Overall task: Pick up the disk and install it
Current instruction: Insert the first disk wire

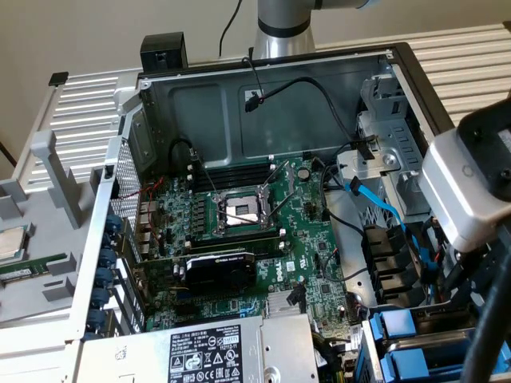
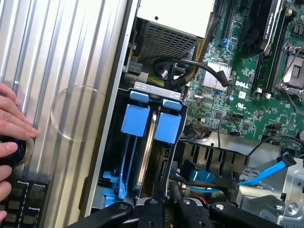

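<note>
The tool (image 2: 168,209) is hanging over the computer's drive bay (image 2: 156,89), where the disk (image 2: 135,118) is sitting in its blue carrier just ahead; the tool is not gripping anything. Black cables (image 2: 190,66) and a blue cable (image 2: 266,173) are crowding one side, and a person's hand (image 2: 12,123) is resting on the table (image 2: 61,47) on the other.

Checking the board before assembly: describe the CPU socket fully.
The CPU socket is a square silver metal frame around a pale centre, lying flat on the green motherboard. Two thin metal levers stand raised beside it. Memory slots run along its far side; a black graphics card sits on its near side.
</note>
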